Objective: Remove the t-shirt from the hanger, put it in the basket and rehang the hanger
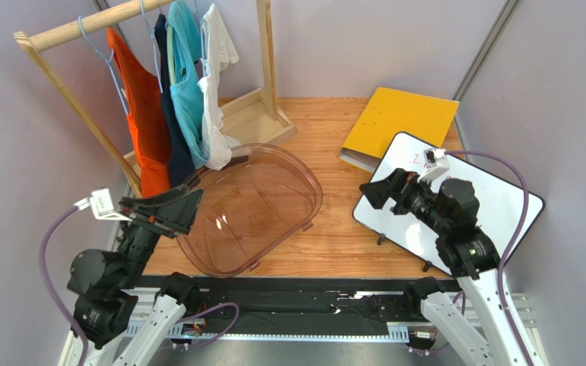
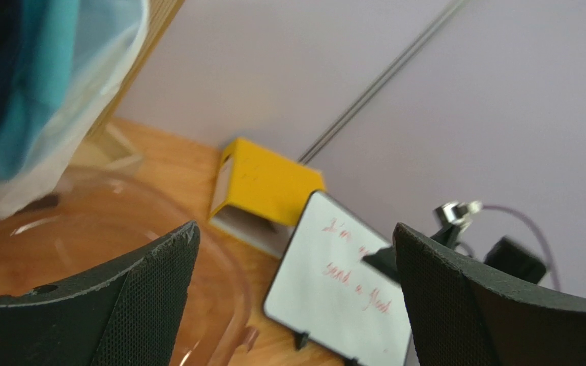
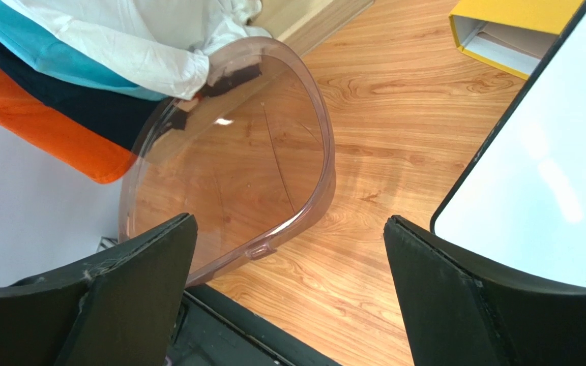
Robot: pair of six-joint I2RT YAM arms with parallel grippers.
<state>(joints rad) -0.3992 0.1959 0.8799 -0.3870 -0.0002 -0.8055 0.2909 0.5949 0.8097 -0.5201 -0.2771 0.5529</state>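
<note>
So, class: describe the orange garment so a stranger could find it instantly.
Find the wooden clothes rack at the far left. Four garments hang from its rail; the orange garment is leftmost, beside a navy garment, and is the only warm-coloured piece.

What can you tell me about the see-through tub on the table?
The tub is an oval bin of brown-tinted transparent plastic with a thick rim and small edge tabs. It sits empty, mouth up, on the wooden table, left of centre. Its far rim lies under the hanging clothes, where the white shirt's hem overlaps it.
</note>
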